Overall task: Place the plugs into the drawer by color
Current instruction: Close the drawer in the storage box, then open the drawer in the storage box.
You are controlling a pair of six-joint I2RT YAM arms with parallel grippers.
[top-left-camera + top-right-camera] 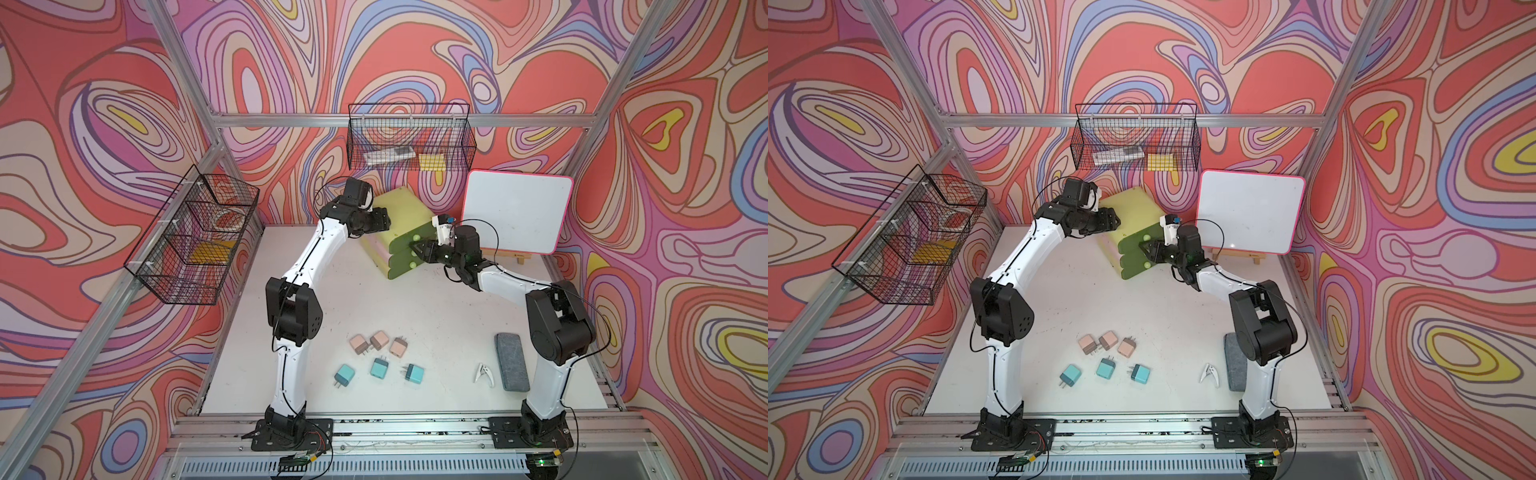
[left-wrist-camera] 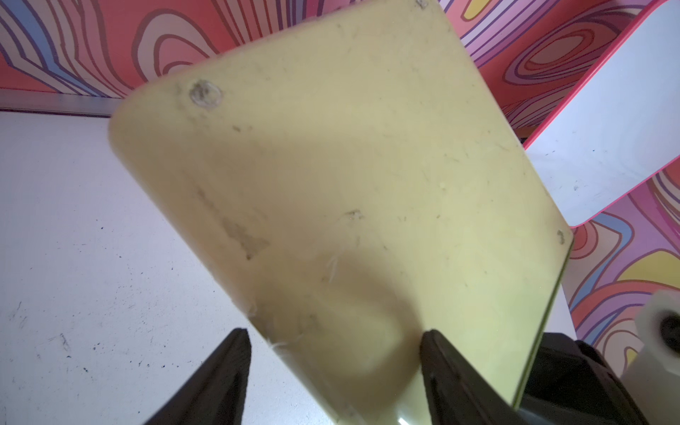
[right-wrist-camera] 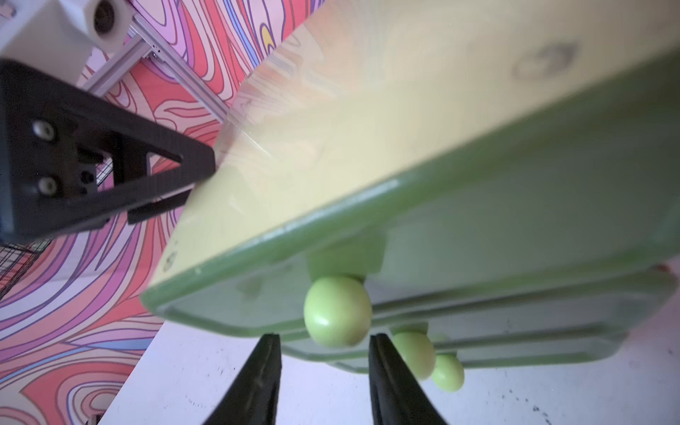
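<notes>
Yellow-green glossy plastic, rounded at the corners: that is the drawer (image 1: pixel 401 208). We find it at the back of the white table (image 1: pixel 436 316). Its 3 darker green fronts are stacked one above another and turned toward the right arm. The left gripper (image 1: pixel 381 220) has its black jaws open at the drawer's pale outer panel. The right gripper (image 3: pixel 324 337) stands partly open and holds nothing, its tips just short of the top ball knob (image 3: pixel 336 311). Near the front edge, well apart from the drawer, lie 3 matte pink plugs (image 1: pixel 379 340) and 3 teal plugs (image 1: pixel 379 368). They are rounded cubes with prongs pointing different ways.
</notes>
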